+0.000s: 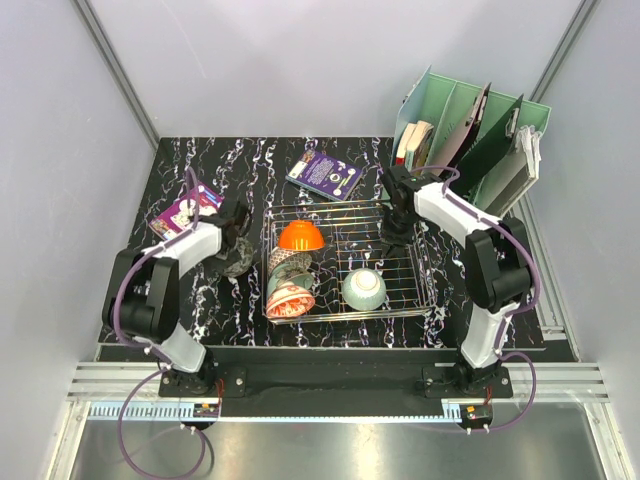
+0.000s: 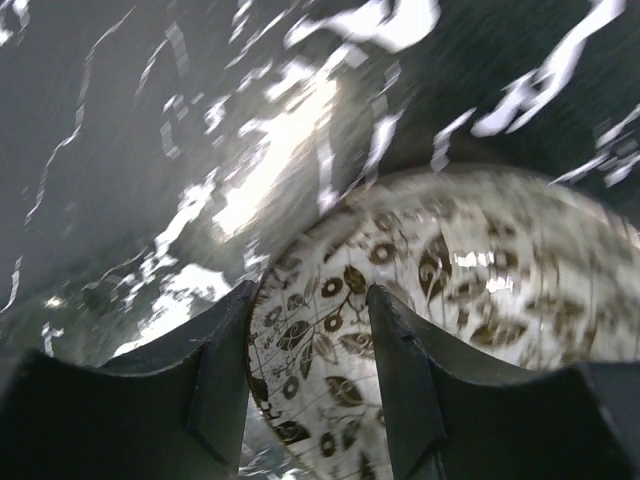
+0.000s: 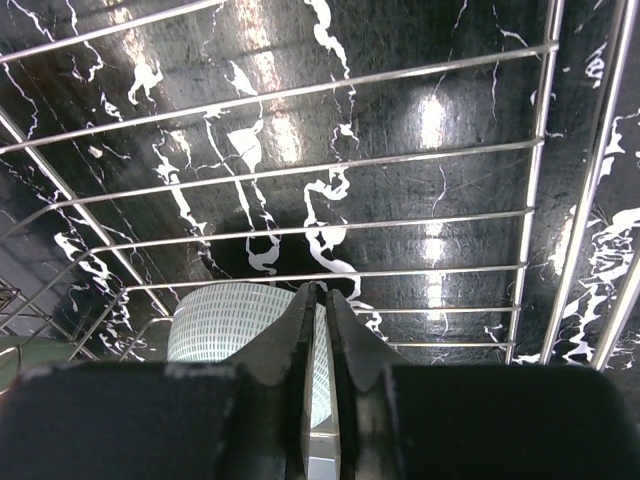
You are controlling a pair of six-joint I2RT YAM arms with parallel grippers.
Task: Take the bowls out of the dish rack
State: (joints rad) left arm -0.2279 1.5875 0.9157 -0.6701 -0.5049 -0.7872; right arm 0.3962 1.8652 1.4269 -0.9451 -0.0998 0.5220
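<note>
The left tool (image 2: 310,365) has its two fingers apart, one on each side of the rim of a leaf-patterned bowl (image 2: 460,280). Whether they actually pinch the wall cannot be told. That bowl is directly under this tool, over the counter (image 2: 120,150) and outside the rack (image 1: 405,270), which lies to the tool's right. The right tool (image 3: 321,300) is closed on nothing and hangs low over the rack's wire floor. The pale green bowl (image 1: 364,289) sits just in front of and below its fingertips.

What could go wrong:
- A hold on a thin glazed rim is weak, so the leaf-patterned bowl may slip or swing out and knock the counter.
- The right tool's closed fingers could catch a wire if it drops further, dragging the whole rack.
- Four bowls stand on edge and crowd one another on the rack's side nearest the left tool. Pulling one out may tip its neighbours.

Count:
- Six bowls: the leaf-patterned one is out, and five are in the rack. These are the pale green one, an orange bowl (image 1: 300,236), a brown-patterned bowl, a grey-green patterned bowl (image 1: 288,264) and a red floral bowl (image 1: 290,299).
- One rack and two tools.
- Two booklets (image 1: 325,173).
- One green file organizer (image 1: 470,130).
</note>
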